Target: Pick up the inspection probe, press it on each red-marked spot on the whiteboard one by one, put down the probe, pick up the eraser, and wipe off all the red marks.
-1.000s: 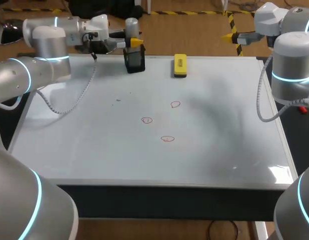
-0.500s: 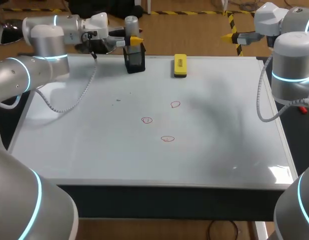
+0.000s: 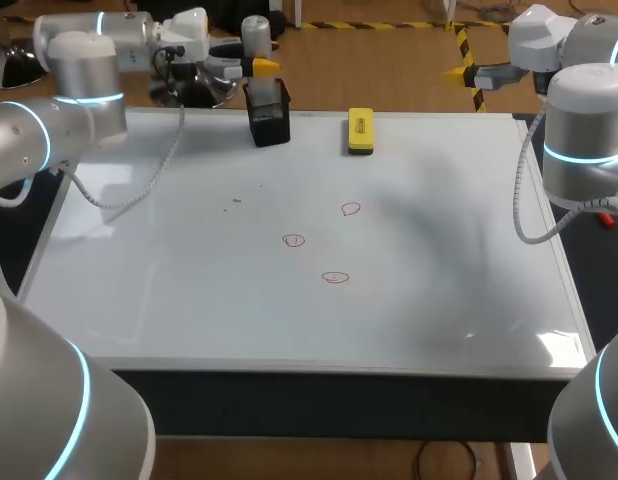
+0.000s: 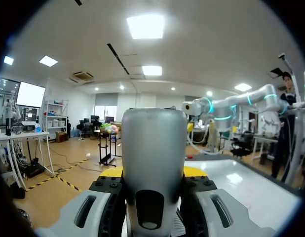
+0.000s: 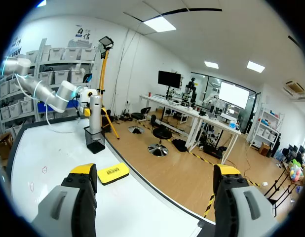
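The left gripper (image 3: 261, 68) is clamped on the inspection probe (image 3: 255, 32), a grey cylinder that stands about upright, its long axis across the fingers. Its lower end is still inside the black holder, at the whiteboard's (image 3: 169, 280) far edge. From the probe, the three red marks (image 3: 294, 240) lie in a loose cluster mid-board at about 5 o'clock in the head view, well apart from it. By my reckoning the coming move is a lift further up, keeping the probe upright so its lower end clears the holder.

The left arm is plainly the one for it. The right gripper (image 3: 459, 73) sits off the far right corner with its fingers spread wide and nothing between them.

The yellow eraser (image 3: 360, 131) lies flat on the board at 3 o'clock from the holder, long axis running far-to-near. It carries some dark print on top, too small to read, and I see no other writing on the table but the red marks.
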Tool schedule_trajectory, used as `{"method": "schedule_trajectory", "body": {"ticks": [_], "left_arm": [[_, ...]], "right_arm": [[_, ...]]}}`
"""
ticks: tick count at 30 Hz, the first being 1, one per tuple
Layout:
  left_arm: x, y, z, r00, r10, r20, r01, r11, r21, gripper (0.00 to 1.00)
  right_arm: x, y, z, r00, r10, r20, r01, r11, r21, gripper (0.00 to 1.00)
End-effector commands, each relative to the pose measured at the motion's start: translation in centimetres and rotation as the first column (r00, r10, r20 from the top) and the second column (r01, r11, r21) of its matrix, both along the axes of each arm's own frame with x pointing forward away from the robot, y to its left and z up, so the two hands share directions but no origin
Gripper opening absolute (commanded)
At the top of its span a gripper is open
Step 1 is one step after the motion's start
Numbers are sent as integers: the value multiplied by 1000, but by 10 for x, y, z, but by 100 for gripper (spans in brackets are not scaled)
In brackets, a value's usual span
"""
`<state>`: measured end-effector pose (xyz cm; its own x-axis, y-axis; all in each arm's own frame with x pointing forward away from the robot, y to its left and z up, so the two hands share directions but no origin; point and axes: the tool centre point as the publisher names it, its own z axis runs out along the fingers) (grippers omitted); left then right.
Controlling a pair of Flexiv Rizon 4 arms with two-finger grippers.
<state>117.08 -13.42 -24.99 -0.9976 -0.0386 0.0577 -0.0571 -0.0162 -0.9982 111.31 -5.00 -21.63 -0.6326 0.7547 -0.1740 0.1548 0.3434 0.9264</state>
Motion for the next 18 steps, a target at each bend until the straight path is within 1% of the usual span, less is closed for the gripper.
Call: {"method": "schedule_trajectory", "body": {"ticks": [1,7,12,18], "left_arm": [[-10,2,17,1000,10,-4,-10,1000,28,0],[-11,6,31,1000,12,-4,-12,1000,27,0],[-6,5,38,1000,0,12,0,1000,30,0],[-4,6,54,999,-21,25,20,999,35,0]], "right_arm": [[0,0,0,1000,0,-3,0,1000,-2,100],[0,0,0,1000,0,-3,0,1000,-2,100],[0,0,0,1000,0,-3,0,1000,-2,100],[0,0,0,1000,0,-3,0,1000,-2,100]]}}
